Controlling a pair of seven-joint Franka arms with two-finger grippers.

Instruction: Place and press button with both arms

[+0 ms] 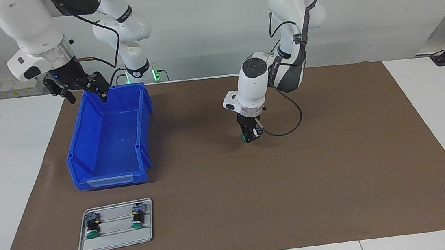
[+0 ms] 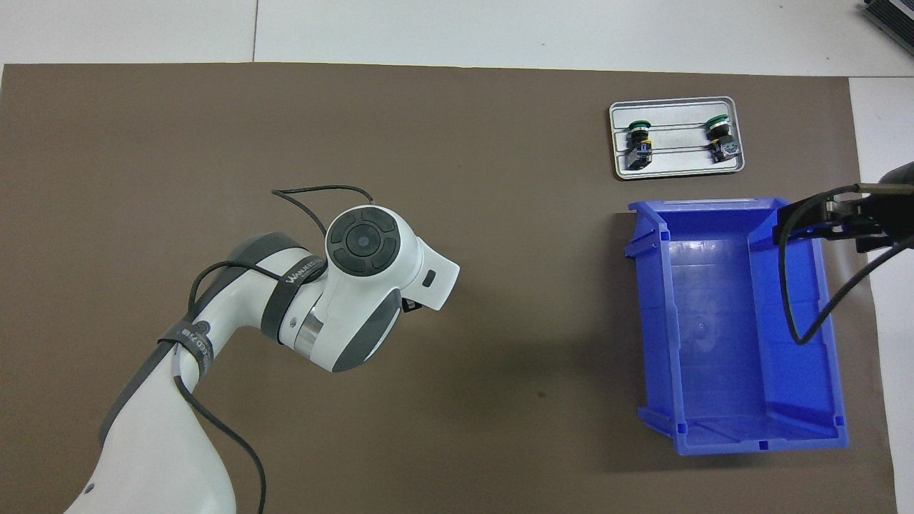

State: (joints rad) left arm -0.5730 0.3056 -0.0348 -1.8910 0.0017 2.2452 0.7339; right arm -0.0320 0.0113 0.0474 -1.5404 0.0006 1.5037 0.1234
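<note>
White surface (image 1: 13,161) under a brown mat (image 1: 333,171), pale wall at 12 o'clock in the facing view. Left tool (image 1: 250,135) hangs over mid-mat, clenched on a button (image 1: 245,136); green cap shows at the low tip toward 9, long axis unclear. Right tool (image 1: 80,89) over the blue bin (image 1: 106,152) rim at 10 o'clock, fingers spread wide, nothing in them. Grey tray (image 1: 117,243) at 7 o'clock carries two spare buttons (image 1: 92,226), (image 1: 136,217), lying flat, caps pointing away from the robots.
</note>
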